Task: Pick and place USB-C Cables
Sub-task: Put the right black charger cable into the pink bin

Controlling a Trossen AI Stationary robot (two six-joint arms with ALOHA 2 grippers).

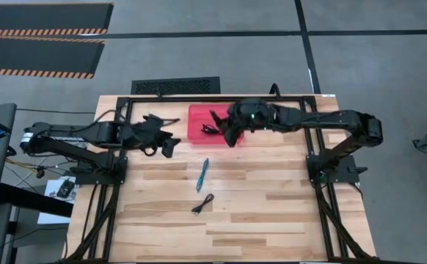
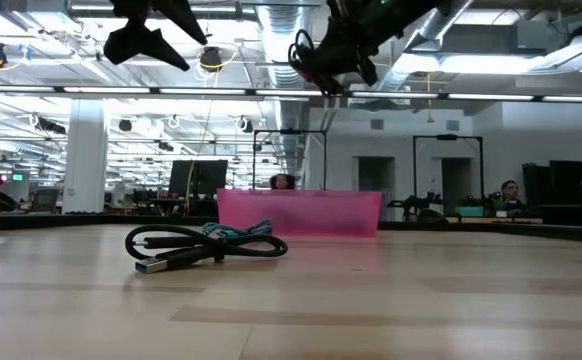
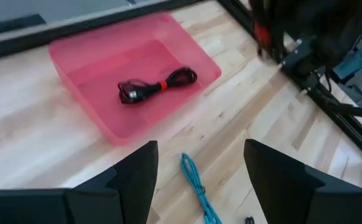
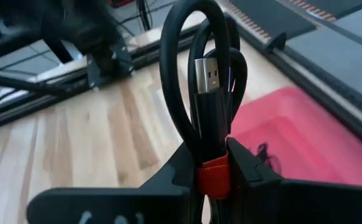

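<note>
Pale wood planks make up the tabletop (image 1: 272,191) we work on, set in a black metal frame on a grey floor, with hazard-striped dark mats (image 1: 41,37) beyond the far edge. Across the table at surface level we see a wide open hall with ceiling ducts and a person seated far off.

Our right gripper (image 4: 213,163) hangs above the translucent red rectangular plastic tray (image 1: 199,117), its fingers pinched on a black looped USB cable bundle with a red band (image 4: 203,81). Inside the tray lies a red-and-black cable bundle (image 3: 157,86). Our left gripper (image 3: 199,171) hovers just beside the tray's left end, fingers spread and empty.

On the bare wood, just in front of the tray, a light blue braided cable (image 1: 202,174) lies straight. Nearer the front edge rests a black coiled cable (image 1: 202,204).
</note>
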